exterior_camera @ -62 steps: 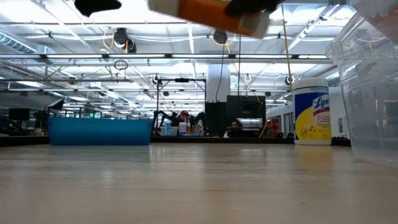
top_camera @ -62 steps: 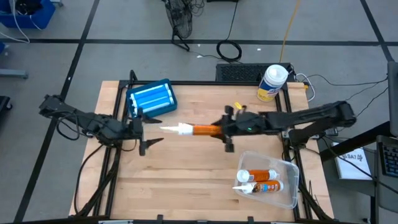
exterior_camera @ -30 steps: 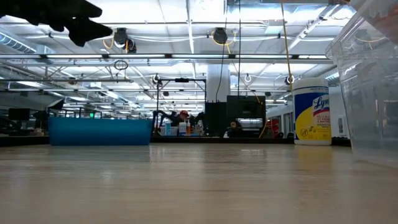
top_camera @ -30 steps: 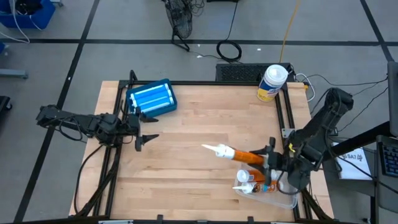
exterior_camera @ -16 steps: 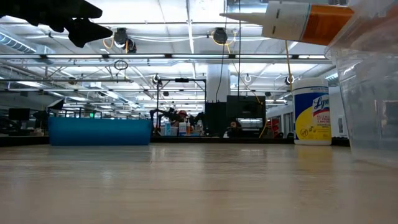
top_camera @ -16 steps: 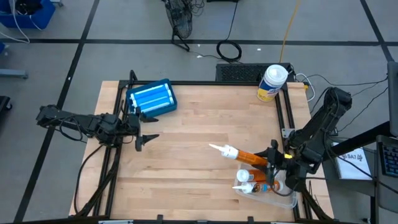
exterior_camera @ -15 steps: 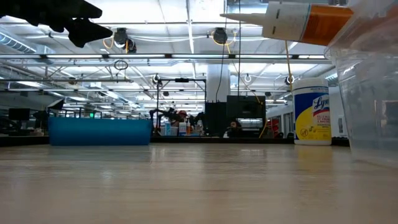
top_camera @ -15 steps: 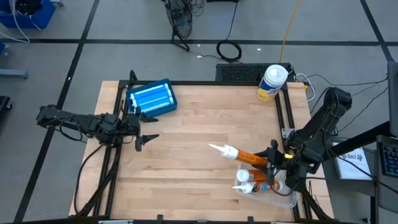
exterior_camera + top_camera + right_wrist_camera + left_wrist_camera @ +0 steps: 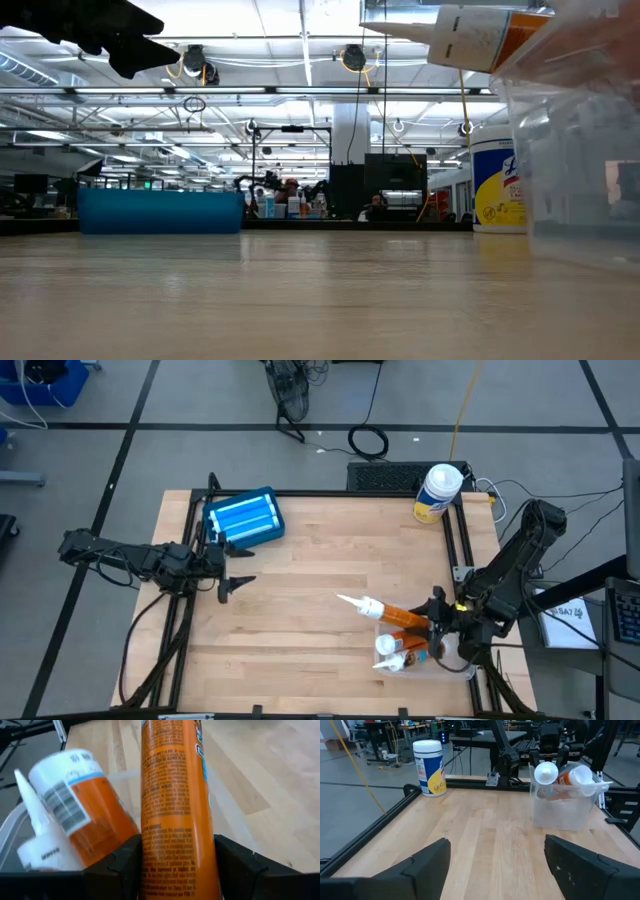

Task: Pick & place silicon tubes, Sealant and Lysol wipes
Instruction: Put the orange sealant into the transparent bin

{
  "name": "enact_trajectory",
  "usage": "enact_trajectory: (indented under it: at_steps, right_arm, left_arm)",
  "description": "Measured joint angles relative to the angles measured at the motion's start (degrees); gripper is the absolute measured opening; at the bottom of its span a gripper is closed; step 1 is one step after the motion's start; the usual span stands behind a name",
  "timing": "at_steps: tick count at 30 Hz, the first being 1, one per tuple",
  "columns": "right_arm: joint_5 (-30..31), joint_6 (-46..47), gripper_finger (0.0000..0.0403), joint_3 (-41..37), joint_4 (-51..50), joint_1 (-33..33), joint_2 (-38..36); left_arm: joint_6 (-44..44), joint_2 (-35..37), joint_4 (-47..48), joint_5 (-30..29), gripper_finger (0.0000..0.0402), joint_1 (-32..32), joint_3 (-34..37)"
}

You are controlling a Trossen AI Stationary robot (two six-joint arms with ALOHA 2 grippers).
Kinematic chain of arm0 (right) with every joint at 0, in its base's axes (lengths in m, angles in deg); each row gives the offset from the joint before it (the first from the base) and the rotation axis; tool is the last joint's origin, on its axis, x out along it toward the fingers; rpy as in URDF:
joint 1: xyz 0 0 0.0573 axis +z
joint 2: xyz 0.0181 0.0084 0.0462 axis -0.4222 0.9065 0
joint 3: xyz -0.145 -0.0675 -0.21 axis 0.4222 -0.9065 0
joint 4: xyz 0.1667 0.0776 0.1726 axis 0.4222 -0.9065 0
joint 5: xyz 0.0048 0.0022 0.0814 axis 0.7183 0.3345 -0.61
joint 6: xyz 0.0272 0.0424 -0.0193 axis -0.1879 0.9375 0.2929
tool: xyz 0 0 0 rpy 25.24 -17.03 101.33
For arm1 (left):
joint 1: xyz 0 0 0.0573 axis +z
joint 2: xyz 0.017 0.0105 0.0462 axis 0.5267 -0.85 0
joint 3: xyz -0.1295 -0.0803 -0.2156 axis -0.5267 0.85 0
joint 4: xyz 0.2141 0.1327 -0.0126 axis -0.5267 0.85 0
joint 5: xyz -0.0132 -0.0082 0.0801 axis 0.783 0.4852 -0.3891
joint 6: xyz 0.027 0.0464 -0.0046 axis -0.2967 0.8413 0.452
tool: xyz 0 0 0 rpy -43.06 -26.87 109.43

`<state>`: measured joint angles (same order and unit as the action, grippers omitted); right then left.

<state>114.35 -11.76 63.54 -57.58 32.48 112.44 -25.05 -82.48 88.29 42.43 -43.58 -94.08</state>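
My right gripper (image 9: pixel 433 623) is shut on an orange sealant tube (image 9: pixel 385 612) with a white nozzle, above the clear bin (image 9: pixel 455 660) at the near right. Two more orange tubes (image 9: pixel 405 652) lie in the bin. The held tube also shows in the low view (image 9: pixel 470 35) and the right wrist view (image 9: pixel 175 795). The Lysol wipes canister (image 9: pixel 438 493) stands upright at the far right corner. My left gripper (image 9: pixel 236 582) is open and empty near the left edge. My right gripper pinches the tube's orange body (image 9: pixel 175 855), toward its rear end, between its two fingers (image 9: pixel 117 865). The fingers come from the table's right and lie along the tube. The tube is lifted, nearly level, its nozzle (image 9: pixel 348 601) pointing toward the table's left.
A blue tray (image 9: pixel 243 517) sits at the far left. The bin shows in the left wrist view (image 9: pixel 562 807) with tube ends sticking above its rim. Bare wood (image 9: pixel 310 570) lies between the arms. A black frame (image 9: pixel 455 540) edges the table.
My right gripper has carried the tube well toward the table's near right and down, over the clear bin, still shut on it. In the low view the bin's wall has shifted toward the left. My left gripper has moved down a little and slightly back toward the table's left.
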Motion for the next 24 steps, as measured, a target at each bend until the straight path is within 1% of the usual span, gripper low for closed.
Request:
enact_trajectory:
  at_steps: [1,2,3,7,9,11,13,17,20,24]
  right_arm:
    - [-0.5,0.0,0.0191,0.0,0.0,0.0,0.0]
    - [-0.8,0.0,0.0199,0.0,0.0,0.0,0.0]
    - [-1.1,0.0,0.022,0.0,0.0,0.0,0.0]
    - [-1.7,-0.2,0.0322,0.0,0.3,0.1,0.1]
    - [-1.9,-0.3,0.0359,0.0,0.2,0.1,0.0]
    - [-1.8,-0.5,0.0383,0.0,0.2,0.1,0.1]
    - [-1.7,-1.2,0.0393,0.0,0.4,0.1,0.1]
    - [-1.7,-6.8,0.039,-0.2,3.9,0.0,0.0]
    - [-4.7,-13.3,0.0392,-0.4,8.5,-0.1,-1.3]
    - [-9.0,-21.1,0.0392,-0.4,14.6,0.0,-5.7]
  left_arm:
    - [0.0,0.0,0.0,0.0,0.0321,0.0,0.0]
    - [0.0,0.0,0.0,0.0,0.0322,0.0,0.0]
    - [0.0,0.0,0.0,0.0,0.0323,0.0,0.0]
    - [0.0,0.0,0.1,0.0,0.0321,0.0,0.0]
    - [0.0,0.0,0.3,0.0,0.0318,0.0,0.0]
    - [0.0,0.0,0.4,0.0,0.0315,0.0,0.0]
    - [0.1,0.0,0.4,0.0,0.0312,0.0,0.0]
    - [0.1,0.0,0.4,0.0,0.031,0.0,0.0]
    - [0.2,0.0,0.4,0.0,0.031,0.0,0.0]
    - [0.2,0.0,0.4,0.0,0.031,0.0,0.0]
